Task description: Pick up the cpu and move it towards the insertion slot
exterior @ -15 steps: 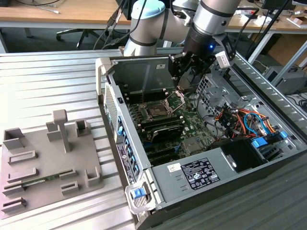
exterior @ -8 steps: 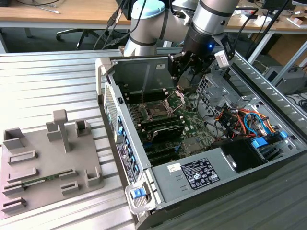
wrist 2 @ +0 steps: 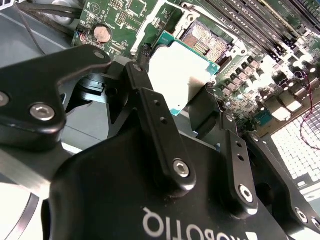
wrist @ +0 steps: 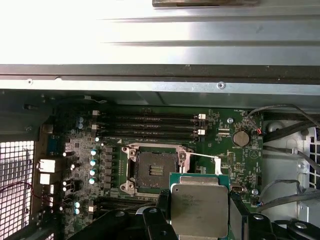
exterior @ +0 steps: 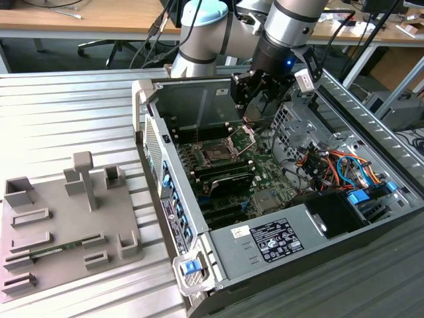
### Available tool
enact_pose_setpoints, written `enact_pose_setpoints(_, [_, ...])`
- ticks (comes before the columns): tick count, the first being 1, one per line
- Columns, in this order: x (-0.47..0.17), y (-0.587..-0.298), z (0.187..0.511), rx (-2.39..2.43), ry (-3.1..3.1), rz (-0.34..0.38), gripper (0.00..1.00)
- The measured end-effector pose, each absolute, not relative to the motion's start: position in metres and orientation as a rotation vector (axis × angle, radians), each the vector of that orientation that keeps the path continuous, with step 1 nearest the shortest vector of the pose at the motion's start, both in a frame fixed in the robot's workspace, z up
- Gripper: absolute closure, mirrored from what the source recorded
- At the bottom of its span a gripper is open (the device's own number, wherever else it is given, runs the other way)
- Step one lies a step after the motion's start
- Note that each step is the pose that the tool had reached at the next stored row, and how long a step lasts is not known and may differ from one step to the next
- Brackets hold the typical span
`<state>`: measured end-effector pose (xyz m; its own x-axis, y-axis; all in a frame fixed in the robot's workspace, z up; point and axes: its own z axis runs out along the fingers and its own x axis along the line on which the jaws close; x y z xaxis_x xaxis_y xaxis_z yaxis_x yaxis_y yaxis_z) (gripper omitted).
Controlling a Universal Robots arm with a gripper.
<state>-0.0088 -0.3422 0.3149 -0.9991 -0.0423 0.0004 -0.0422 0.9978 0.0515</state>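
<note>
Black and chunky, the gripper [wrist 2: 187,107] sits closest to the camera in the second wrist view, its fingers [wrist 2: 155,125] clamped on the cpu [wrist 2: 182,75]. They press on two sides of the chip. The cpu is a flat square with a shiny pale top and a thin green-blue rim. It is up in the air, not touching the board.

Now from big to small. A ribbed metal bench [exterior: 66,112] carries everything. An open computer case [exterior: 344,252] lies on it, reaching toward the bench's far edge. A grey plastic holder tray [exterior: 59,225] lies beside the case, toward the exterior view's left. The silver and pale blue robot arm [exterior: 285,26] comes down into the far part of the case.

Inside the case lies the green motherboard [wrist: 225,145]. On it is the insertion slot [wrist: 154,170], a dark square with a silver metal frame swung open. In the first wrist view the cpu [wrist: 199,207] hangs just beside the slot, over one corner of its frame. Long black memory slots [wrist: 150,125] run beside the insertion slot. A round coin battery [wrist: 241,138] sits near them.
</note>
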Motion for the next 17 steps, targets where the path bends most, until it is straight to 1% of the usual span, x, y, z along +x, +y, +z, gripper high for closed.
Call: enact_pose_setpoints(17, [-0.009, -0.334, 0.3111, 0.066, -3.138, -0.081, 0.45])
